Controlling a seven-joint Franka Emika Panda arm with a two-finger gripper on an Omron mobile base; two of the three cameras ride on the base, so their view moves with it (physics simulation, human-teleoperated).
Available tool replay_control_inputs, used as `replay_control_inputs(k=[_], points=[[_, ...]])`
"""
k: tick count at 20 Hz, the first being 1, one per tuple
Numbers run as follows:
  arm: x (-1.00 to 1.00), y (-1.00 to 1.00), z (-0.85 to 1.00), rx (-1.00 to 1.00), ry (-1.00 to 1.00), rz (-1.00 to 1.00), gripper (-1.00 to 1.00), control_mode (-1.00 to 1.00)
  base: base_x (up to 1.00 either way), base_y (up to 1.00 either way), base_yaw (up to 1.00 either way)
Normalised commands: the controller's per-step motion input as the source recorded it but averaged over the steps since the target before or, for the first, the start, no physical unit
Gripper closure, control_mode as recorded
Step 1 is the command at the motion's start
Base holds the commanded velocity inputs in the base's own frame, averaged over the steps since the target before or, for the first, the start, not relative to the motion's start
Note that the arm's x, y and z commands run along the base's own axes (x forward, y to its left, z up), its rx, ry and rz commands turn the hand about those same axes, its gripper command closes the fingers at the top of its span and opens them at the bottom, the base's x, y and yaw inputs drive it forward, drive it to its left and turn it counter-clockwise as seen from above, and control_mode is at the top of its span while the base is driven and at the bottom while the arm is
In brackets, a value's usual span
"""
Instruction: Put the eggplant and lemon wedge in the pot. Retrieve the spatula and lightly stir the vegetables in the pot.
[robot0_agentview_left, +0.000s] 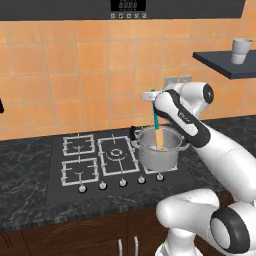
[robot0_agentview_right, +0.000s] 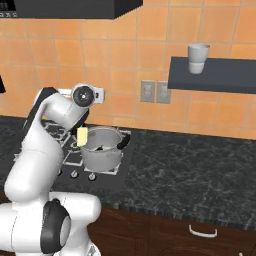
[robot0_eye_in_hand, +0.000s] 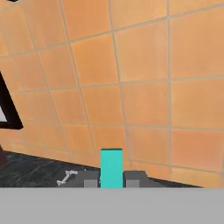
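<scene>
Steel, round and shiny, the straight-sided pot (robot0_agentview_left: 158, 150) with black side handles stands on the right front burner of the black gas hob (robot0_agentview_left: 100, 160), which is let into the dark speckled stone bench (robot0_agentview_right: 190, 170). Above the pot the hand (robot0_eye_in_hand: 111, 180) is closed on the slim teal-green handle of the spatula (robot0_agentview_left: 158, 131), which hangs down with its flat tan-yellow head inside the pot. Behind the pot rises the orange tiled wall (robot0_eye_in_hand: 131, 78). Right of the pot, higher up, a grey cup (robot0_agentview_right: 198, 58) stands on a dark wall shelf (robot0_agentview_right: 215, 75).
</scene>
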Motion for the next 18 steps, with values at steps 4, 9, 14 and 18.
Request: replay_control_inputs(k=[4,9,14,18], points=[[0.83,-0.28,-0.41,0.00,-0.05,0.00,1.00,-1.00,0.00,0.00,0.00],[0.63,-0.16,-0.72,0.00,-0.01,0.00,1.00,-1.00,0.00,0.00,0.00],[0.49,-0.04,-0.74,0.00,0.00,0.00,1.00,-1.00,0.00,0.00,0.00],[0.69,-0.04,-0.50,0.00,0.00,0.00,1.00,-1.00,0.00,0.00,0.00]])
